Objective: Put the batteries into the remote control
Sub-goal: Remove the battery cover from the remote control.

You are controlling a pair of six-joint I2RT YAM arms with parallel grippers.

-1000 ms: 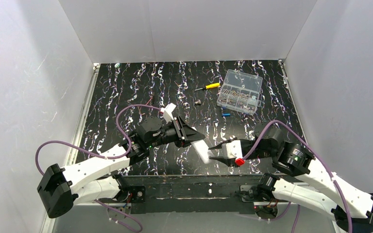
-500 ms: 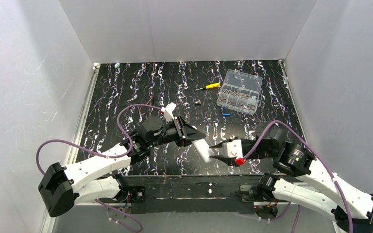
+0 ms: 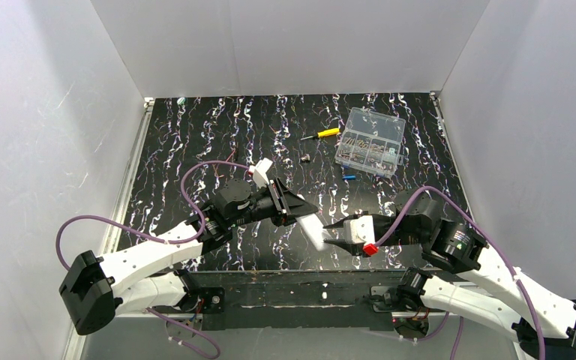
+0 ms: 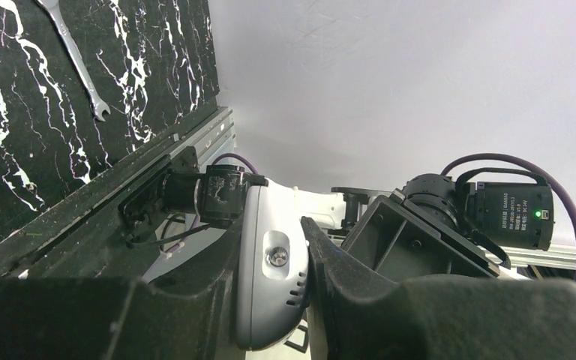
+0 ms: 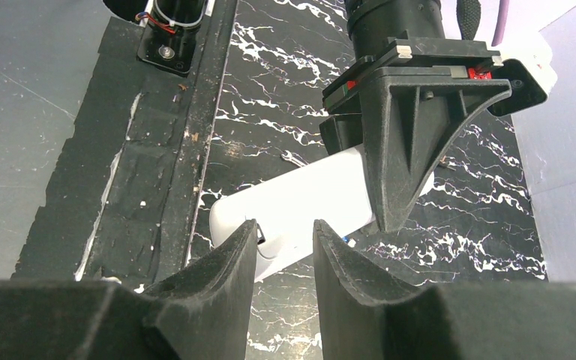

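Note:
My left gripper point(image 3: 301, 215) is shut on the white remote control point(image 3: 312, 230) and holds it well above the table near the front edge. In the left wrist view the remote point(image 4: 270, 277) is clamped between both fingers. My right gripper point(image 3: 333, 233) is open, its fingertips right at the remote's free end point(image 5: 300, 206). Nothing is between them. A small blue spot point(image 5: 343, 239) shows at the remote's edge; I cannot tell what it is. One blue battery point(image 3: 349, 178) lies on the table beyond both grippers. Any other battery is out of view.
A clear compartment box point(image 3: 370, 142) stands at the back right. A yellow-handled screwdriver point(image 3: 321, 134) and a small dark part point(image 3: 307, 158) lie to its left. A silver wrench point(image 4: 75, 64) lies near the table's front rail point(image 4: 172, 146).

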